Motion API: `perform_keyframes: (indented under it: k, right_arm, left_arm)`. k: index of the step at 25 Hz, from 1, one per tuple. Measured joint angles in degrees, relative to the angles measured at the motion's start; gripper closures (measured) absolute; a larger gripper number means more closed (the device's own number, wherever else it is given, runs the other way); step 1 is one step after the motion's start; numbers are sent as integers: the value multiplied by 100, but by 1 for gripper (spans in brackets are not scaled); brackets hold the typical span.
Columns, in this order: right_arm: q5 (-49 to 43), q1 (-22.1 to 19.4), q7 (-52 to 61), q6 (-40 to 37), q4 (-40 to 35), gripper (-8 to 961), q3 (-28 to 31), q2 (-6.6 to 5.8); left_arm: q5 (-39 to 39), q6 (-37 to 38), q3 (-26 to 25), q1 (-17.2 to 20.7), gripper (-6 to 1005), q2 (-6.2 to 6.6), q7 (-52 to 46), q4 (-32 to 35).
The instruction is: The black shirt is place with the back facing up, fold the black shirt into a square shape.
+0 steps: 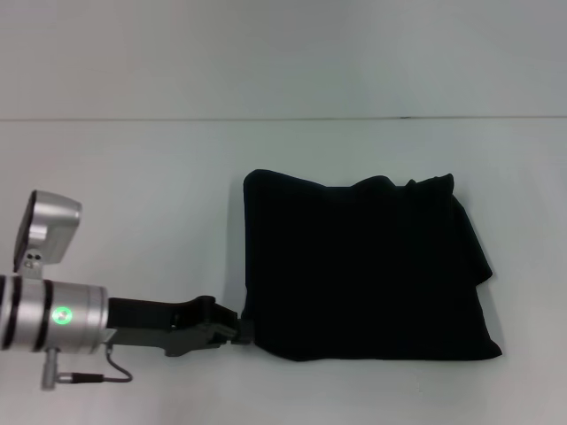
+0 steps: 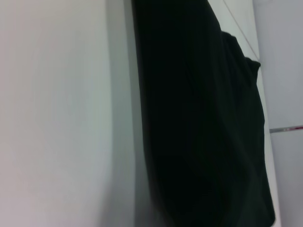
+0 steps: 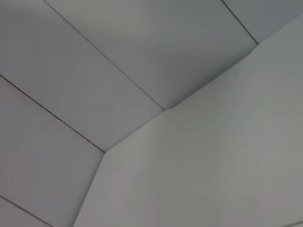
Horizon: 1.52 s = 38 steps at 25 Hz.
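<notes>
With the left gripper at the soft black shirt's seven-o'clock corner, grip state unclear, dragging could undo the folded rectangle.

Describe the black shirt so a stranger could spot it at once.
On the white table, look right of centre: the black shirt lies folded into a rough square. The left claw sits at its near-left corner. It is the only dark, soft thing there, plain black with no print showing.
</notes>
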Motion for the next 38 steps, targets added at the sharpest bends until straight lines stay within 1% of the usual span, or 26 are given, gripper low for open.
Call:
perform_keyframes:
  k: [2, 3, 4, 5, 6, 7, 9, 10, 11, 12, 13, 14, 15, 17, 20, 22, 23, 24, 25, 27, 32, 36, 38]
  right_arm:
    - [0, 1, -12, -7, 0, 73, -4, 0]
    - [0, 1, -33, -21, -4, 73, -2, -2]
    - [1, -2, -57, -34, -16, 73, 3, -5]
    - [3, -10, -105, -45, -39, 73, 6, -9]
    - [4, -23, -156, -42, -52, 73, 7, -14]
    - [13, -45, -285, -69, -58, 73, 10, -19]
    - [73, -111, -770, -208, -72, 73, 14, -10]
    - [135, -171, -1121, -286, -89, 73, 16, 21]
    - [229, -266, -1674, -379, -113, 72, 21, 79]
    - [331, -362, -2104, -437, -150, 71, 33, 159]
    - [483, -495, -2552, -461, -201, 71, 53, 270]
    - [669, -673, -3010, -494, -242, 70, 69, 432]
    - [825, -810, -3306, -496, -276, 69, 81, 549]
    - [1225, -1143, -4189, -602, -279, 69, 85, 829]
    - [1642, -1531, -5560, -852, -114, 73, 85, 1200]
    - [1663, -1687, -6225, -988, -1, 74, 55, 1405]
    - [1532, -1725, -6416, -1038, 43, 74, 16, 1476]
    - [1378, -1742, -6534, -1076, 96, 74, -26, 1522]
    - [1228, -1737, -6589, -1109, 168, 74, -76, 1548]
    - [993, -1686, -6635, -1136, 376, 74, -165, 1555]
    - [838, -1556, -7003, -1013, 826, 74, -221, 1553]
    - [661, -1318, -6932, -909, 1102, 74, -235, 1523]
    - [402, -1196, -6741, -900, 1125, 74, -238, 1511]
  left_arm:
    - [12, 254, 3, -14, 973, 87, -35, 32]
    - [41, 501, -9, 19, 972, 198, -14, 175]
    - [41, 501, -9, 19, 971, 198, -14, 175]
    - [74, 563, -33, 39, 970, 253, -10, 234]
    - [110, 601, -96, 57, 936, 328, 1, 297]
    - [143, 640, -272, 93, 902, 417, 85, 363]
    - [147, 795, -702, 144, 833, 504, 507, 500]
    - [122, 947, -951, 146, 799, 508, 905, 579]
    - [80, 1101, -1153, 134, 754, 504, 1410, 634]
    - [43, 1229, -1328, 101, 709, 478, 1929, 671]
    - [10, 1291, -1418, 73, 664, 452, 2430, 703]
    - [-10, 1323, -1491, 29, 619, 402, 2933, 750]
    - [-15, 1269, -1509, -15, 574, 343, 3343, 802]
    - [-15, 1056, -1467, -128, 506, 261, 3846, 873]
    - [-10, 632, -1412, -322, 405, 192, 4576, 871]
    - [-4, 444, -1305, -471, 332, 151, 4803, 862]
    - [1, 386, -1096, -599, 294, 130, 4830, 851]
    - [1, 379, -1042, -622, 255, 128, 4828, 849]
    - [2, 379, -918, -658, 216, 115, 4822, 843]
    - [8, 351, -727, -693, 139, 68, 4818, 841]
    - [13, 123, -681, -638, 47, -67, 4849, 870]
    - [23, -78, -623, -574, 47, -176, 4852, 901]
    - [24, -92, -603, -569, 48, -178, 4834, 890]
